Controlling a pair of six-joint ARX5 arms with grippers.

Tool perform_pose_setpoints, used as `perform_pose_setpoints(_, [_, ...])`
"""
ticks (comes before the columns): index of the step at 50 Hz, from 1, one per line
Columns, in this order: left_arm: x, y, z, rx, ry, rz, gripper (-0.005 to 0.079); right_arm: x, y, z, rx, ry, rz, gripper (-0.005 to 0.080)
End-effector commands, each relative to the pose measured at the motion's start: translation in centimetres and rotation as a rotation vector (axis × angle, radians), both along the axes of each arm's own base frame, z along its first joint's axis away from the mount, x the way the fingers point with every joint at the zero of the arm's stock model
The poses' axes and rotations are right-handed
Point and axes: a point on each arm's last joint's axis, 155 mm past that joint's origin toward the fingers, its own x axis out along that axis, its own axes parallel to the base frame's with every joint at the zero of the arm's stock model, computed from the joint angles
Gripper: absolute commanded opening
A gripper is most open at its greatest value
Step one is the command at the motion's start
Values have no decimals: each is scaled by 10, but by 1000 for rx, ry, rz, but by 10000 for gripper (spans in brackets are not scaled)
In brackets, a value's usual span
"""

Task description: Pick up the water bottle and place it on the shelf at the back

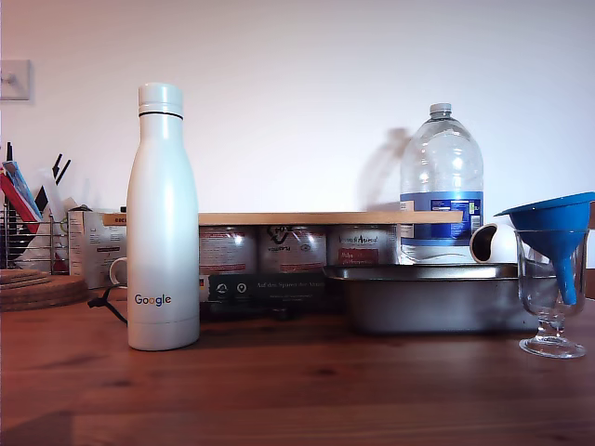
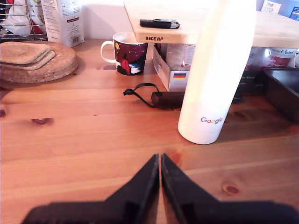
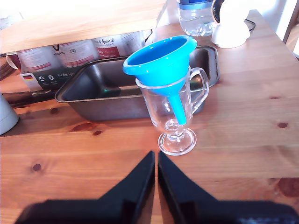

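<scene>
Bottle (image 1: 163, 223) time has not really begun: the bottle stands alone on the table (image 1: 297, 390), and nothing holds it. It stands straight up, long way up and down, cap at the top, and the word on it faces the exterior view.

My first gripper (image 2: 160, 161) is near the bottle, low over the wood, with its jaws pressed together. I think it must open wide first, then move in around the bottle's middle.

Behind the bottle is the shelf (image 1: 316, 218), a flat plank resting on cans. A small black stick (image 2: 159, 23) lies on the shelf near the bottle.

Far from the bottle, my second gripper (image 3: 156, 158) has its jaws together too, by a glass (image 3: 175, 114) with a blue funnel (image 3: 161, 58).
</scene>
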Motion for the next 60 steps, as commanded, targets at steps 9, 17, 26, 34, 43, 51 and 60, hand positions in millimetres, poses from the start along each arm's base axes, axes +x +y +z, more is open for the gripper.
perform_pose_setpoints(9, [1, 0, -11, 2, 12, -3, -24, 0, 0, 1, 1, -8, 2, -11])
perform_pose_setpoints(17, [1, 0, -11, 2, 12, -3, -24, 0, 0, 1, 1, -8, 2, -11])
perform_pose_setpoints(26, [1, -1, -10, 2, 11, -3, -24, 1, 0, 1, 1, -10, 1, -11])
perform_pose_setpoints(34, [1, -2, -8, -20, 9, -7, -24, 1, 0, 2, 3, -12, -2, -11])
perform_pose_setpoints(43, [1, -10, 0, -49, -21, -44, -24, 1, 2, 5, 17, -24, 7, -12])
perform_pose_setpoints(51, [0, -26, 23, -71, -109, -132, -24, -2, 16, 10, 77, -26, 72, -12])
perform_pose_setpoints(60, [-5, -39, 26, -65, -122, -204, -24, -5, 33, 20, 88, -64, 161, -12])
